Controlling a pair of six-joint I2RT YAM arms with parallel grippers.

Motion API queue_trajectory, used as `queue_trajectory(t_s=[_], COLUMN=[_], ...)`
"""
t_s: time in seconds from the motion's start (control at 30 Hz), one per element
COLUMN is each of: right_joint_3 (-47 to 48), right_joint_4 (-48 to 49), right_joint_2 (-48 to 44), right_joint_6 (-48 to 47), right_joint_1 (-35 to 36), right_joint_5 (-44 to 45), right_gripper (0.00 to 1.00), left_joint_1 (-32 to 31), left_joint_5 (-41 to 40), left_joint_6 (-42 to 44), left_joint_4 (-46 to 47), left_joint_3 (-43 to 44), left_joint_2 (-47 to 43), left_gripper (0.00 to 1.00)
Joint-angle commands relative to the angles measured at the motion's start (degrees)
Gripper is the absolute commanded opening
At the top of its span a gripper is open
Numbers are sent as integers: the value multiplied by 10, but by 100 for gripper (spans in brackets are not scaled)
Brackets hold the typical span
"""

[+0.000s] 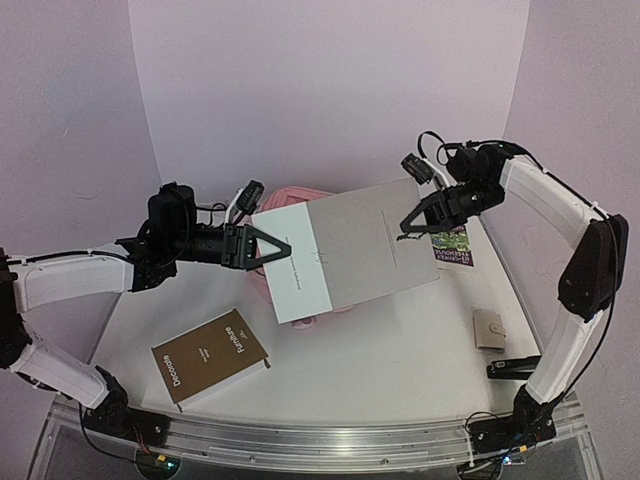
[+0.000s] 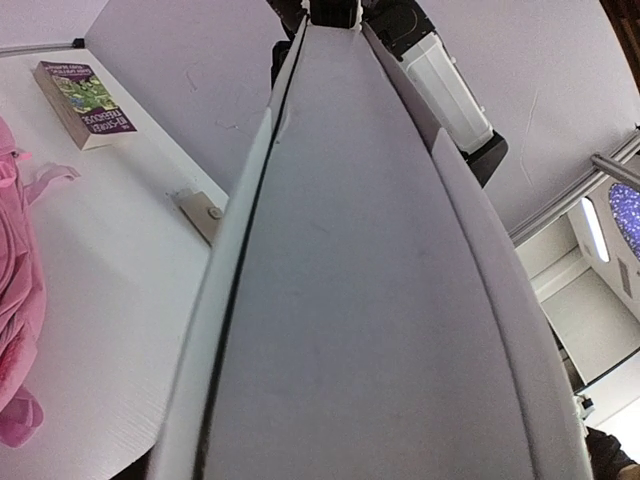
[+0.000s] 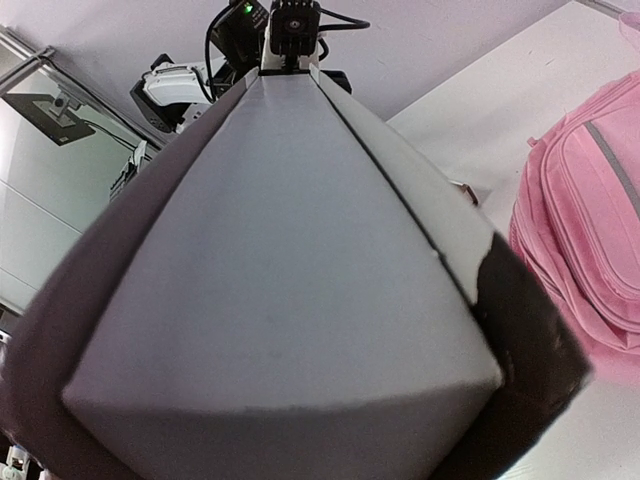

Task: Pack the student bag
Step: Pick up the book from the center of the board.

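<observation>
The student bag [image 1: 291,190] is pink and lies at the table's middle back. In the top view it is mostly hidden under a large grey-and-white book [image 1: 345,248]. The bag also shows at the left edge of the left wrist view [image 2: 15,300] and on the right of the right wrist view [image 3: 590,220]. My left gripper [image 1: 283,248] is shut on the book's left edge. My right gripper [image 1: 405,230] is shut on its right edge. Together they hold the book tilted above the bag. The book [image 2: 360,300] fills both wrist views [image 3: 280,280] and hides my fingers.
A brown book [image 1: 210,358] lies front left. A purple book [image 1: 452,246] lies right of the bag, also in the left wrist view [image 2: 85,100]. A small beige wallet [image 1: 489,328] sits near the right edge, and a black object [image 1: 514,367] by the right arm's base.
</observation>
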Motion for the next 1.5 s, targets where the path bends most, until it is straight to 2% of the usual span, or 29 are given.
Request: queue_trajectory(t_s=[0.0,0.17,0.57,0.6,0.7,0.77,0.83,0.9,0.97,1.03,1.17,1.23,1.47], right_joint_3=[33,41,55,58,72,84,65,22,11,37,78,97,90], right_joint_4=[-50,-50,-48,-48,-48,-27,88,217,266,269,270,268,270], right_joint_2=[13,25,31,33,41,41,18,-13,-31,-20,2,25,74], right_joint_6=[6,11,20,22,41,59,190,279,300,302,278,272,157], right_joint_1=[0,0,3,4,4,4,4,3,-1,-8,-10,-3,147], right_joint_5=[-36,-39,-19,-17,-2,37,113,222,301,339,405,432,601], right_gripper=[16,16,19,23,48,58,63,75,86,90,90,87,72], left_joint_1=[0,-8,-11,-12,-11,-10,-9,-4,5,17,47,54,58], left_joint_5=[22,19,9,8,-4,-22,-50,-86,-139,-211,-326,-379,-577], left_joint_6=[-37,-43,-79,-79,-80,-77,-65,-63,-63,-68,-84,-88,-139], left_joint_4=[86,103,167,168,168,159,130,107,74,19,-76,-119,-301], left_joint_3=[-6,-6,-20,-20,-26,-31,-32,-39,-46,-48,-51,-48,-27], left_joint_2=[9,18,31,30,24,11,-4,-24,-48,-73,-132,-160,-255], left_gripper=[58,58,15,13,3,0,0,0,0,0,0,0,0])
